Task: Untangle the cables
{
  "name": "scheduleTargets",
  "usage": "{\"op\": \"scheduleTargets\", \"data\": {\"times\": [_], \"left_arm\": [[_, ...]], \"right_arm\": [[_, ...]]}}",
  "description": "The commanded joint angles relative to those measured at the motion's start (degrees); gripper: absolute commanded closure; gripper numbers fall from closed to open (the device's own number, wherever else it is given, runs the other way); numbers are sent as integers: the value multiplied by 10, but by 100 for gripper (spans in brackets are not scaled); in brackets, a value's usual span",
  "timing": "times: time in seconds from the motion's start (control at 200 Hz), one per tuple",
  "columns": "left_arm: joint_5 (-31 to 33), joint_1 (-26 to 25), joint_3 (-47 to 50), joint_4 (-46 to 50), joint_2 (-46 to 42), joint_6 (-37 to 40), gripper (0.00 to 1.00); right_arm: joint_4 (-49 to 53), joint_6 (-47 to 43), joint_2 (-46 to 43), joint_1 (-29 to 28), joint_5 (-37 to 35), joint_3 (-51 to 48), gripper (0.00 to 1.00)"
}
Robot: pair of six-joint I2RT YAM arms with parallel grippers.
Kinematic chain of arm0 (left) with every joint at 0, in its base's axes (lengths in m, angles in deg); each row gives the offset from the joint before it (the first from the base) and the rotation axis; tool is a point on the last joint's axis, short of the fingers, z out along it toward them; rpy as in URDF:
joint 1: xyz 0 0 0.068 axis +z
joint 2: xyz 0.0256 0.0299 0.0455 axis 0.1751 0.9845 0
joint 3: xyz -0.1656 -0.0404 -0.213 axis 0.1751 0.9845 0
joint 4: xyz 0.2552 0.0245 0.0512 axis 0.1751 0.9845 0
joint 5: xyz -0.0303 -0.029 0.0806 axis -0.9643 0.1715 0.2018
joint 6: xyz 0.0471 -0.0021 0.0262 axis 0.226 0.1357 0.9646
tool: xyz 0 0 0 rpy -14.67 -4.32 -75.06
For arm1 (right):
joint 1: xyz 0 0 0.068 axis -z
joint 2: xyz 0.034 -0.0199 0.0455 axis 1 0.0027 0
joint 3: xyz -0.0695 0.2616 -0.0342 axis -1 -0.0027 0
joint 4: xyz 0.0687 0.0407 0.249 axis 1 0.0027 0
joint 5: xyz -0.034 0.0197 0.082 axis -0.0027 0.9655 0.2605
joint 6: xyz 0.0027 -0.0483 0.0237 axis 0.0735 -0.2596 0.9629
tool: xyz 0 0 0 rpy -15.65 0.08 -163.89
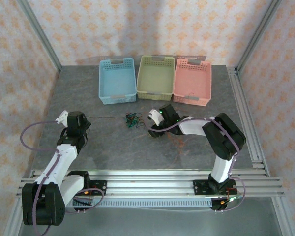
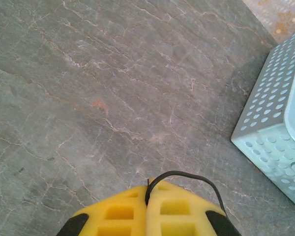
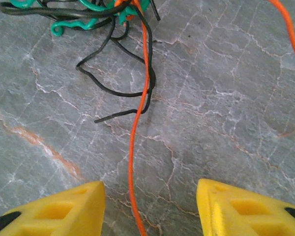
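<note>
The cables form a small knot (image 1: 133,119) of black, green and orange-red wire in the middle of the table. A black cable (image 1: 105,117) runs left from the knot to my left gripper (image 1: 82,117). In the left wrist view that gripper (image 2: 148,191) is shut on the black cable (image 2: 187,173), which loops off to the right. Just right of the knot, my right gripper (image 1: 150,126) is open. In the right wrist view the orange-red cable (image 3: 132,147) lies on the table between the spread fingers of the gripper (image 3: 150,194), touching neither. The tangle (image 3: 96,19) sits ahead.
Three baskets stand in a row at the back: blue (image 1: 117,81), green (image 1: 156,77) and pink (image 1: 192,82). The blue basket's wall (image 2: 273,123) is close on the right in the left wrist view. Aluminium rails (image 1: 147,177) run along the near edge.
</note>
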State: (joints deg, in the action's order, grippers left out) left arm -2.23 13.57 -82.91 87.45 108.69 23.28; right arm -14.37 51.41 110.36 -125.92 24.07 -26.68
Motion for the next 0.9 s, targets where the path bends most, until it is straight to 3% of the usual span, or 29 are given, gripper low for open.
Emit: {"op": "scheduleTargets", "data": {"times": [0.0,0.375,0.51,0.556,0.786,0.896], "left_arm": [[1,6,-4,0,5,2,100],[-2,6,-6,-1,10,3,100],[-2,6,-6,-2,11,3,100],[-3,6,-7,-1,12,3,100],[14,7,-3,11,-5,-3,100],[24,8,20,-1,-46,-7,100]], "right_arm": [[30,-16,8,0,-21,12,52],[47,-38,31,-17,-45,26,77],[28,-36,17,-17,-36,16,94],[7,-31,4,-17,-56,5,100],[-195,46,-103,10,-172,-107,100],[-312,150,-157,68,-158,-173,100]]}}
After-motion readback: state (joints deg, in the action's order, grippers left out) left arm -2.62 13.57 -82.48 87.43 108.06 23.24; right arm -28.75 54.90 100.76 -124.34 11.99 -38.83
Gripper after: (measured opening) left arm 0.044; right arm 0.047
